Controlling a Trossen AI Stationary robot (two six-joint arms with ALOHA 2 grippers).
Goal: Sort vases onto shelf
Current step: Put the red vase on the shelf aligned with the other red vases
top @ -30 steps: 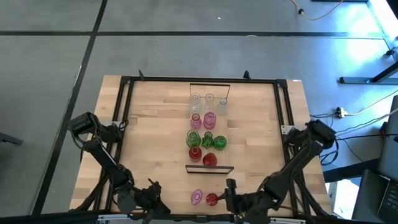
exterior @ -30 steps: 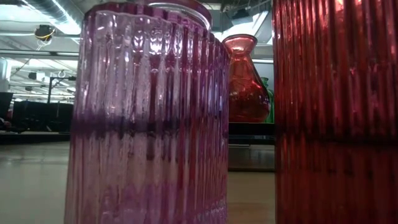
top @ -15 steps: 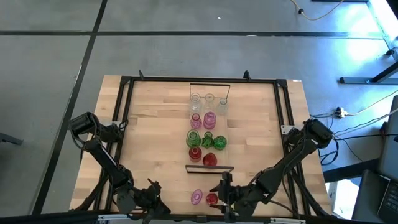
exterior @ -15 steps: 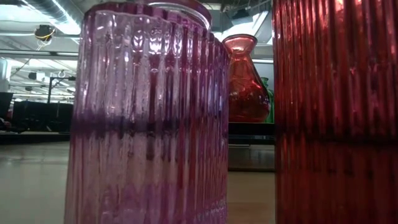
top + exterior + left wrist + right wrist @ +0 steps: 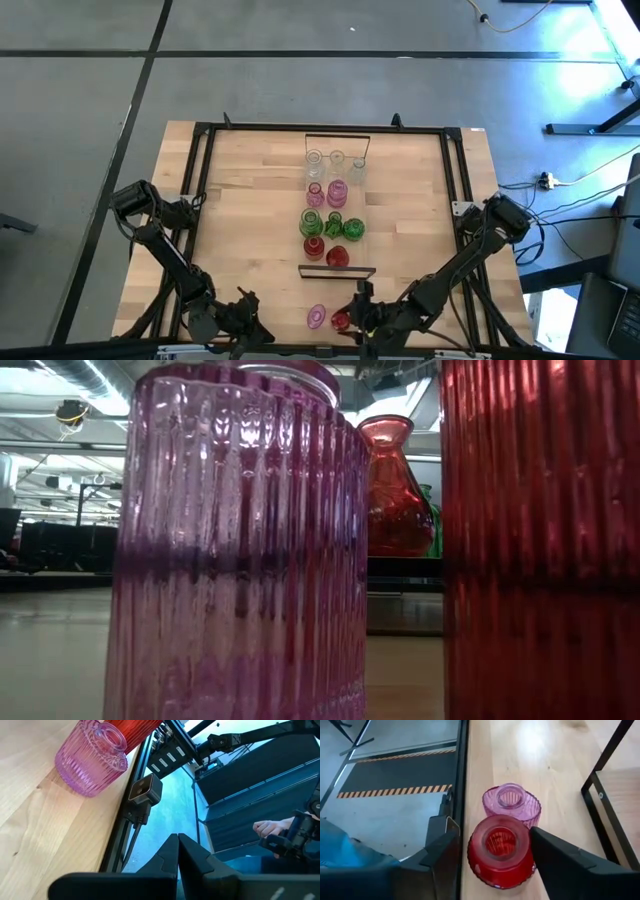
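A wooden table point(image 5: 250, 210) takes up the lower middle of the overhead view, with a black frame round its edge. Down its middle runs the shelf point(image 5: 338, 205), a pale plank between thin black end frames. On it stands a row of vases point(image 5: 331, 206) grouped by colour: clear at the far end, then pink, green and red nearest the arms. That order suggests the sorting is by colour and nearly done.

Two vases are not yet on the shelf. They stand close together at the table's near edge, just short of the shelf's near end frame: a ribbed pink vase point(image 5: 511, 801) and a ribbed red vase point(image 5: 501, 851). The low view sits so close behind them that they fill it.

The right arm reaches in from the right side, bent low along the near edge. The right gripper point(image 5: 492, 855) has its fingers spread apart, one on each side of the red vase. From the wrist view they appear not yet to touch the glass, though the view is too steep to be sure. This looks like the set-up for a grasp, red being the vase nearer that arm.

The left gripper point(image 5: 178, 851) waits at the near left corner with its fingers pressed together, holding nothing.

Compared with a second ago, the right gripper has come down a little and tilted by the red vase. Nothing else has moved.
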